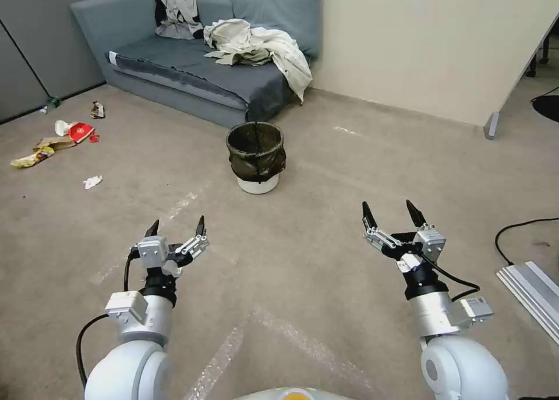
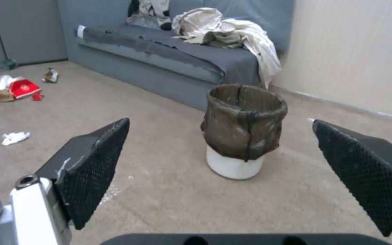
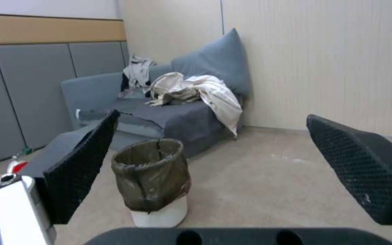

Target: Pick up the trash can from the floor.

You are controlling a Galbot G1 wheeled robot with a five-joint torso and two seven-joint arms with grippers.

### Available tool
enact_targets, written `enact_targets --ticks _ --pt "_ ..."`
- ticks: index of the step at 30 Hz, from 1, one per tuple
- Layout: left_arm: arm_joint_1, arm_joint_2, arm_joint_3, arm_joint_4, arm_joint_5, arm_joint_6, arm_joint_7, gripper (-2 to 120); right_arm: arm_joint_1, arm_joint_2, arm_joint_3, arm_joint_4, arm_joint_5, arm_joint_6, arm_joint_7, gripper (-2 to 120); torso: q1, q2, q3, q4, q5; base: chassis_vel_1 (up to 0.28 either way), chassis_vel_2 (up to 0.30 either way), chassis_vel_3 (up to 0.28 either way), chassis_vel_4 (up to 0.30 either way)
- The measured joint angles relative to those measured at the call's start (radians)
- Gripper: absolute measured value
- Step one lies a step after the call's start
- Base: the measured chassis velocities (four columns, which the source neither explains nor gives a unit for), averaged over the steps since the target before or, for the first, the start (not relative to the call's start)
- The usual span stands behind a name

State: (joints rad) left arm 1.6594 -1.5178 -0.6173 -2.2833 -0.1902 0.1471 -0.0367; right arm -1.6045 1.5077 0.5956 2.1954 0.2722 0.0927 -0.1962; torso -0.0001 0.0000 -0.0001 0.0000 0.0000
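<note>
The trash can [image 1: 256, 155] stands upright on the floor [image 1: 326, 173] in front of the sofa, a white bin with a dark crinkled bag folded over its rim. It also appears as the trash can [image 2: 242, 131] in the left wrist view and the trash can [image 3: 153, 182] in the right wrist view. My left gripper [image 1: 177, 228] hovers open, nearer me and to the left of the can. My right gripper [image 1: 391, 212] is open too, nearer me and to the can's right. Neither touches the can. Both sets of fingers hold nothing.
A grey sofa [image 1: 192, 68] with crumpled clothes [image 1: 262, 48] stands just behind the can. Litter [image 1: 70, 135] lies on the carpet at the far left, with a white scrap [image 1: 92, 182] nearer. A metal rail [image 1: 533, 295] and black cable [image 1: 518, 231] lie at right.
</note>
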Motion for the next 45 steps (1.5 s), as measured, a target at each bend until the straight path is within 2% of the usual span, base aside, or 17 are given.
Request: enact_targets --ticks 9,45 --pt "-0.009 0.004 0.000 0.007 0.000 0.000 0.000 100 0.003 0.002 -0.001 -0.001 0.001 0.001 -0.002 100 0.000 0.000 0.000 0.0000 0.0000 -0.133 0.131 0.138 -0.126" --pt "-0.042 0.011 -0.011 0.054 -0.005 -0.003 -0.004 100 0.021 0.011 -0.009 -0.025 -0.004 0.005 -0.019 100 0.000 0.000 0.000 0.0000 -0.0001 -0.208 0.204 0.206 -0.204"
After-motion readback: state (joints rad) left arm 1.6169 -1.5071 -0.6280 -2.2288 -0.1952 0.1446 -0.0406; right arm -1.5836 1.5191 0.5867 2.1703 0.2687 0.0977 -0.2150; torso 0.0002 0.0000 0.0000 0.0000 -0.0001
